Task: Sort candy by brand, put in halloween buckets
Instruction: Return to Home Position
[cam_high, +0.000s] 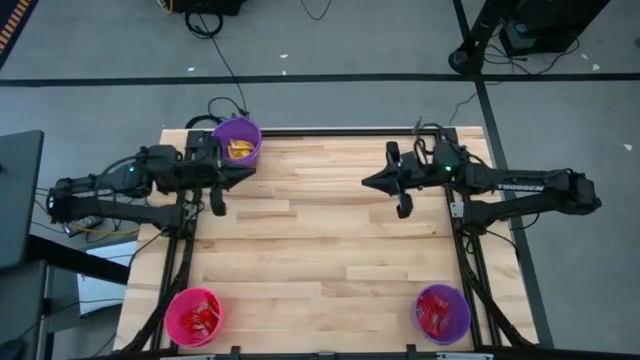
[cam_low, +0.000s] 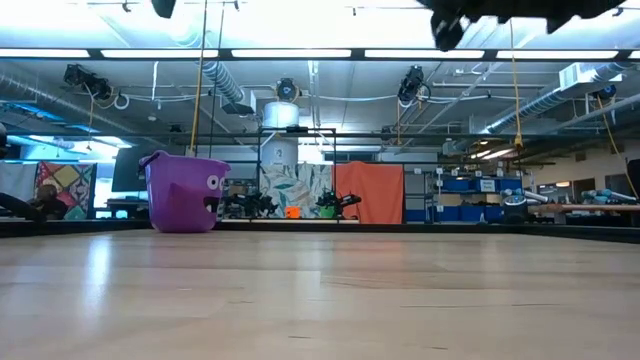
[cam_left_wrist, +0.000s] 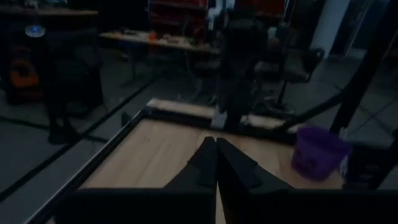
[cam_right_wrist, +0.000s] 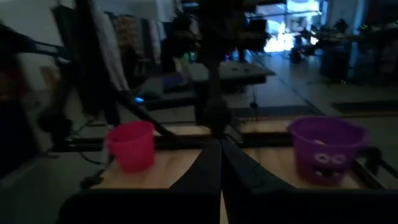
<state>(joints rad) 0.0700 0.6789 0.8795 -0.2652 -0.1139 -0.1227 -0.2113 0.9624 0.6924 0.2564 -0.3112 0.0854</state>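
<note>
So the left end effector (cam_left_wrist: 215, 142) and right end effector (cam_right_wrist: 221, 144) are both pinched closed, empty, above the desk (cam_high: 320, 250). The yellow candy (cam_high: 240, 150) is in the purple bucket (cam_high: 224, 130) beside the left arm, and the red candy (cam_high: 200, 316) is in the pink bucket (cam_high: 170, 310).

Wrist views dim — ceiling strip lights (cam_low: 300, 52) glare over the pale tabletop (cam_low: 320, 300).

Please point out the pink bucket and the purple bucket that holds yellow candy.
pink bucket (cam_right_wrist: 132, 151): right wrist view, on its outer wall.
purple bucket with yellow candy (cam_high: 230, 128): high view, on its inner wall.
</note>
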